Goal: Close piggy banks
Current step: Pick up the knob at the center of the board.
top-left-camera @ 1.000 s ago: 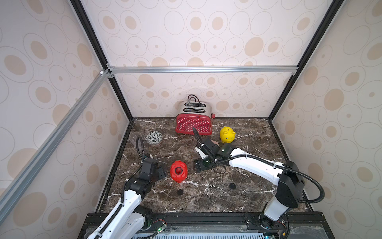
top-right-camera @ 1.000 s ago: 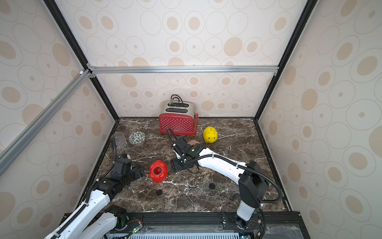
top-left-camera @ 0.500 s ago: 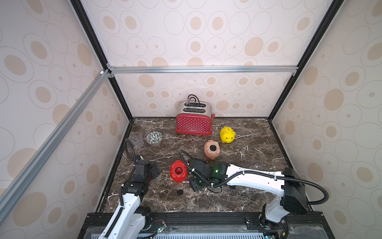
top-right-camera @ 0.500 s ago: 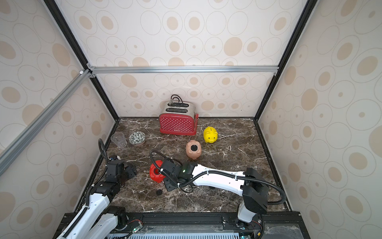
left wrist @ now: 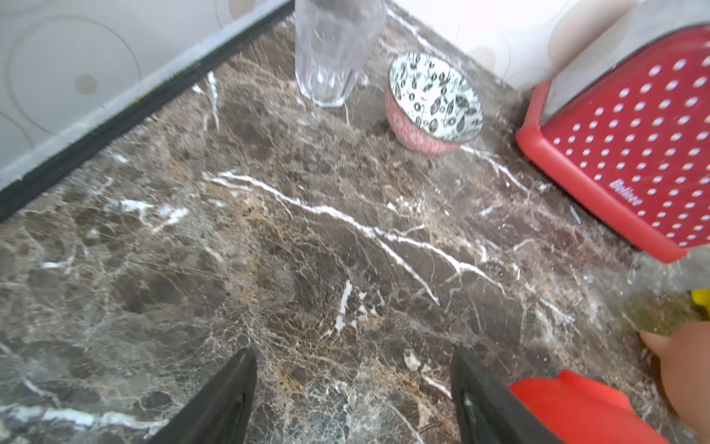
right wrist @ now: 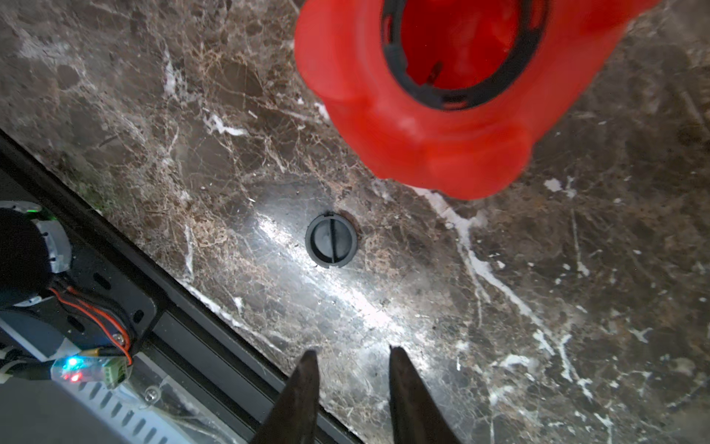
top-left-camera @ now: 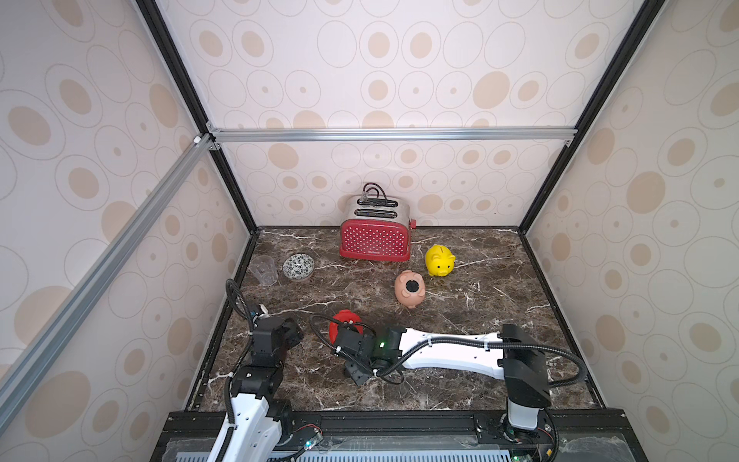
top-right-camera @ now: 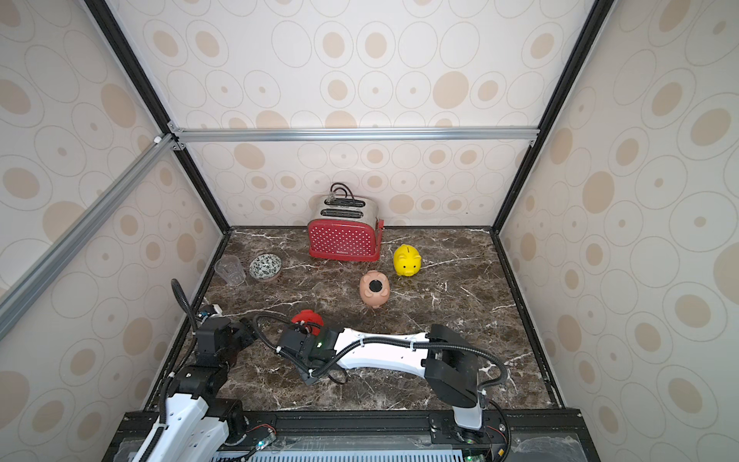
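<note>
Right gripper (right wrist: 351, 355) now sits by the red piggy bank (top-left-camera: 344, 320), jaws narrower; left gripper (left wrist: 353, 350) sits farther left.

Cream wallpaper (top-left-camera: 380, 80) with beige ovals and thin rings covers the back and side walls in both top views. Black corner posts (top-left-camera: 234, 192) frame the centre, and an aluminium rail (top-left-camera: 392, 134) crosses between them. Lower down lies dark, white-veined marble (top-left-camera: 500, 288), with a glare patch (right wrist: 345, 292) mid-frame in the right wrist view.

Three piggy banks (top-left-camera: 439, 260) (top-left-camera: 408, 289) (top-left-camera: 343, 320), one toaster (top-left-camera: 375, 240), one bowl (top-left-camera: 298, 266), one glass (top-left-camera: 264, 270)
</note>
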Controlling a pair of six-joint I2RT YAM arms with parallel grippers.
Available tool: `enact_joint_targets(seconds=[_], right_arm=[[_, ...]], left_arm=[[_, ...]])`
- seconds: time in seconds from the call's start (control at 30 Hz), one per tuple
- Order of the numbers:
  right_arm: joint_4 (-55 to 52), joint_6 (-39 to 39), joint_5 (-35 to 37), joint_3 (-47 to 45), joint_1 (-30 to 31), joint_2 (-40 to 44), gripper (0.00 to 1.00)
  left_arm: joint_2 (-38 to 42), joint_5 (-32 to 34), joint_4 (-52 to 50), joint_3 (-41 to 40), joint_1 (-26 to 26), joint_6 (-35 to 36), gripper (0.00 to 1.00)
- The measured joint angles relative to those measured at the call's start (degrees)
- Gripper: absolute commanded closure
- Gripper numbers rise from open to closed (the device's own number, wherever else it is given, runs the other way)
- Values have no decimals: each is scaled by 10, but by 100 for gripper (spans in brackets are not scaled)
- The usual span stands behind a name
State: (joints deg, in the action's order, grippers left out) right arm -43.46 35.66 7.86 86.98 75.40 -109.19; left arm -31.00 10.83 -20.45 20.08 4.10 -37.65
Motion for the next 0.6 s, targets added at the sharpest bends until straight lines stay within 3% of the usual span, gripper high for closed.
enact_joint_targets(seconds=[0.27, 0.6], right_arm=[[-32, -8, 19, 89, 26, -88, 71], [-41, -17, 29, 97, 27, -117, 74]], left_arm=[[18, 18, -3, -10, -2, -3, 18], [61, 80, -26, -18, -3, -18, 15]])
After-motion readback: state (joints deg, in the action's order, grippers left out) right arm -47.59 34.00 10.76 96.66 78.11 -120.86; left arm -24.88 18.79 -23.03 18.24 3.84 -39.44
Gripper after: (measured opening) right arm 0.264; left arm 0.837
